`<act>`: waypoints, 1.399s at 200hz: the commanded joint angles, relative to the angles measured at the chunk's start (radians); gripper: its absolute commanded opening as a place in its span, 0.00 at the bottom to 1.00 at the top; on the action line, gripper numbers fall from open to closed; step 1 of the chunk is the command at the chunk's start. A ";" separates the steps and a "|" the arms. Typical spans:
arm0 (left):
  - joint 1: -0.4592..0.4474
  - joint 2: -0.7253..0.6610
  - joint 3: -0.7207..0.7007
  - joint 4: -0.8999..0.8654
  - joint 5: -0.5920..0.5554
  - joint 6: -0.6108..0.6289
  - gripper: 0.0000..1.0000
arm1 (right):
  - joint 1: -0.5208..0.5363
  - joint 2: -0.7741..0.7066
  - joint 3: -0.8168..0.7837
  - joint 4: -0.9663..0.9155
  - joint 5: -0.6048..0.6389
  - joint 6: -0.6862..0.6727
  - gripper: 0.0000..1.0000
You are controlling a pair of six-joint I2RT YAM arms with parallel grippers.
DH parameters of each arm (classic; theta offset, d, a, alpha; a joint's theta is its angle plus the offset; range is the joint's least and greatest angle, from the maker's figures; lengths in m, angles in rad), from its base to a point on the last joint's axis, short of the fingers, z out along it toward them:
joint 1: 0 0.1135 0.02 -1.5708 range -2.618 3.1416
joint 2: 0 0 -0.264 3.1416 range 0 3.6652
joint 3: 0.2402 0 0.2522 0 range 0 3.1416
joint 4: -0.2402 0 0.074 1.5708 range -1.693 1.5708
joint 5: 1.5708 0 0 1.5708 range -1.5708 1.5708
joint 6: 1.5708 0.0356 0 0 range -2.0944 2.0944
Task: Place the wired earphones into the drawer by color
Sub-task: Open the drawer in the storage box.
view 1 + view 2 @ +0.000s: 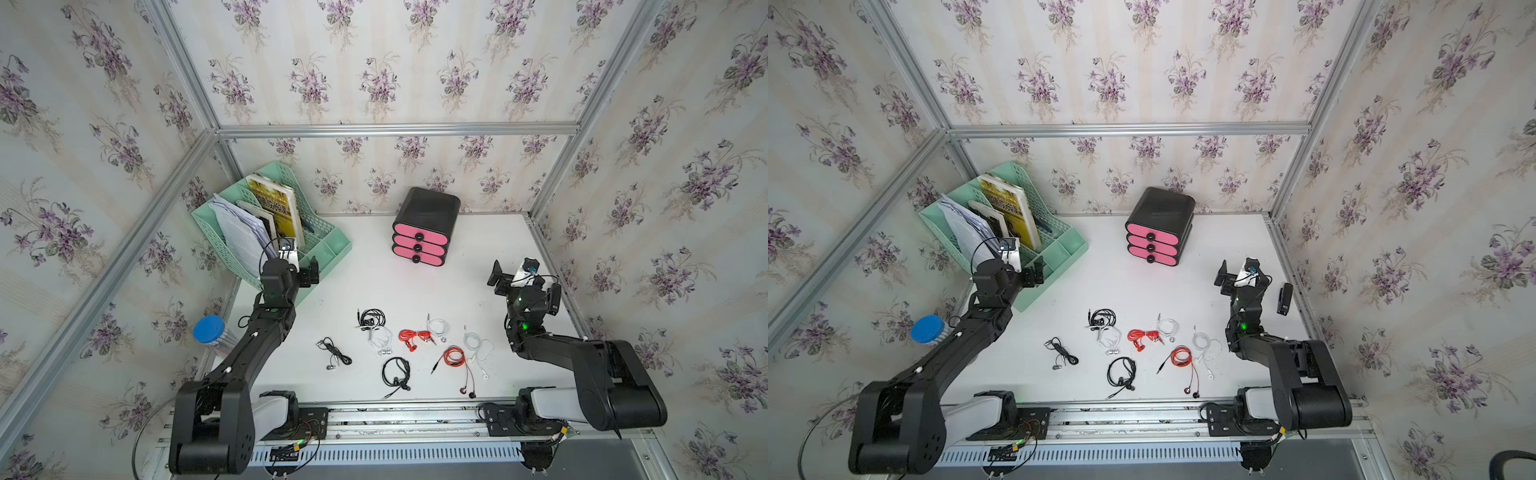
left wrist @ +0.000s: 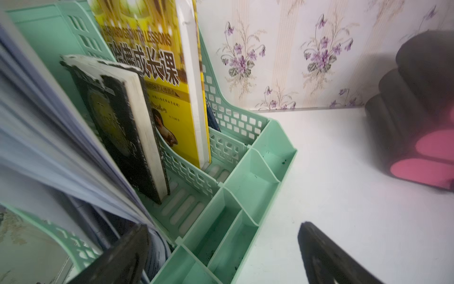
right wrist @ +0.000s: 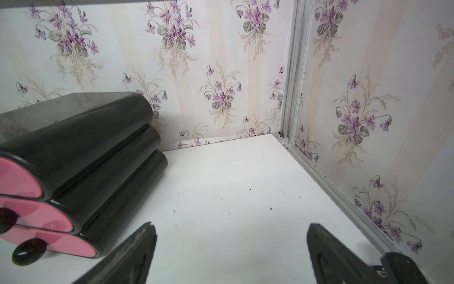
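Several coiled wired earphones lie on the white table near the front in both top views: black sets, white sets and red sets. The drawer, a black cabinet with three pink fronts, all shut, stands at the back. My left gripper hangs open over the green rack's front edge. My right gripper hovers open, right of the drawer, over bare table. Neither holds anything.
A mint-green file rack with books and papers stands at the back left. A blue-lidded container sits at the table's left edge. A black stapler lies by the right wall. Floral walls enclose three sides.
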 commanded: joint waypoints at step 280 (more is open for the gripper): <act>-0.439 0.564 0.573 -0.106 0.322 -0.754 1.00 | -0.001 -0.307 0.258 -0.787 -0.509 0.277 0.98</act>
